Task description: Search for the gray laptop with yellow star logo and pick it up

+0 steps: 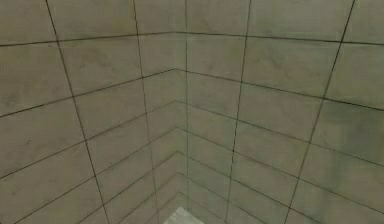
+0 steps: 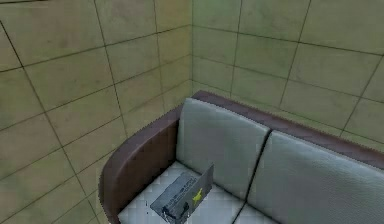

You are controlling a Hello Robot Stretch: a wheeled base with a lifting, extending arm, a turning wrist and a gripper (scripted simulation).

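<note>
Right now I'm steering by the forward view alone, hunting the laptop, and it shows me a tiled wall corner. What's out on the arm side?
Observer: A sofa with a brown frame and gray cushions stands against the tiled wall.
Operator: Anything lying on it?
Observer: An open gray laptop sits on the seat, near the armrest at the arm side view's left.
Operator: Star logo?
Observer: Yes, a yellow one; the lid stands raised.
</note>
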